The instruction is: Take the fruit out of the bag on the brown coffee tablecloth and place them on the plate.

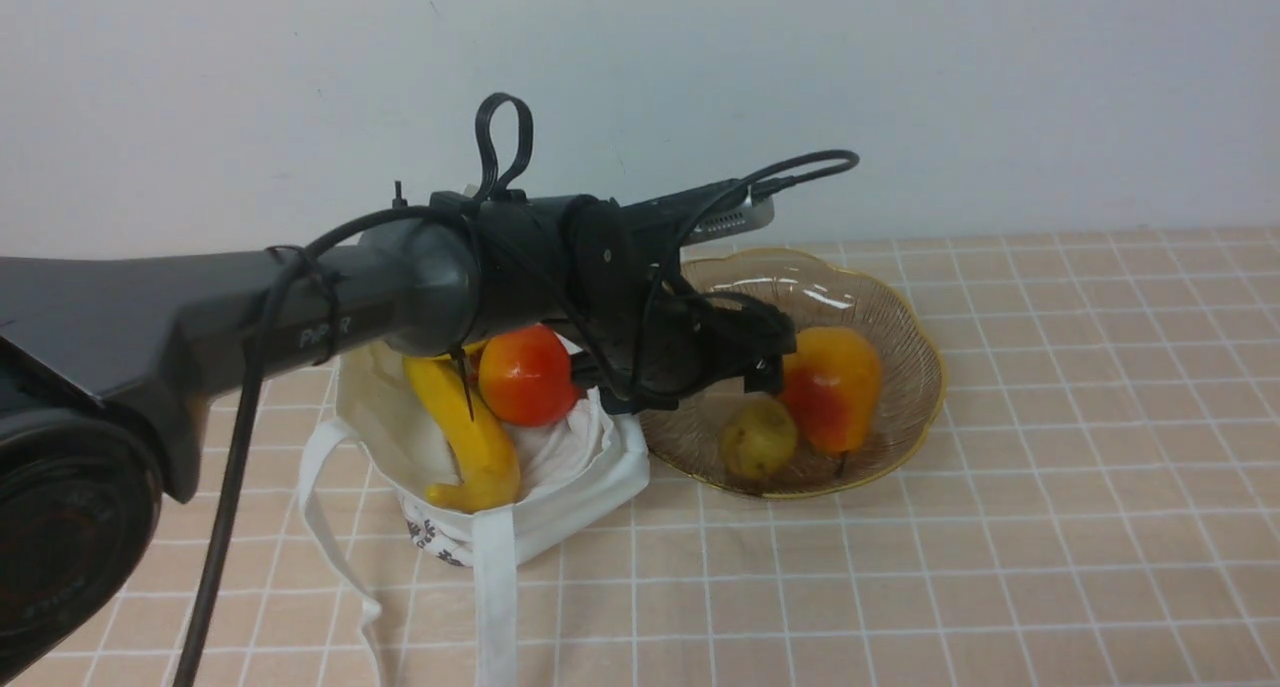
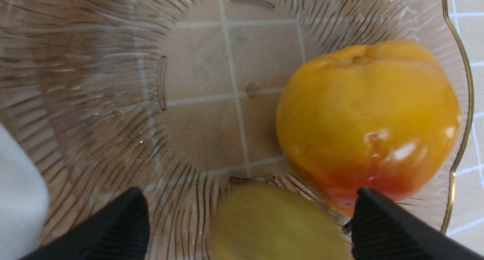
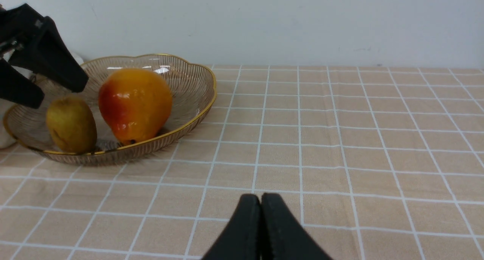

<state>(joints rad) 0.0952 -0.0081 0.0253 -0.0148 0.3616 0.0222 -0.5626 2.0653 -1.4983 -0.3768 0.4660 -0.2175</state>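
– Saw which fruit in the white bag (image 1: 590, 507)?

– Noticed a curved yellow banana (image 1: 475, 447), smooth and bright, beside a round, glossy red fruit (image 1: 528, 375) with orange patches.

– And on the plate (image 1: 915, 407)?

– Found a bulging orange fruit (image 1: 835, 377), shiny and blushed red towards its narrower end, next to a smaller, duller olive-brown kiwi (image 1: 758, 437). Made out ribs and a wavy gold rim, too.

– Caught the claws how?

– Saw the left claw (image 2: 249, 212) released, fingers apart above the kiwi, and the right claw (image 3: 261, 199) clenched on nothing over the checked cloth (image 3: 321, 158).
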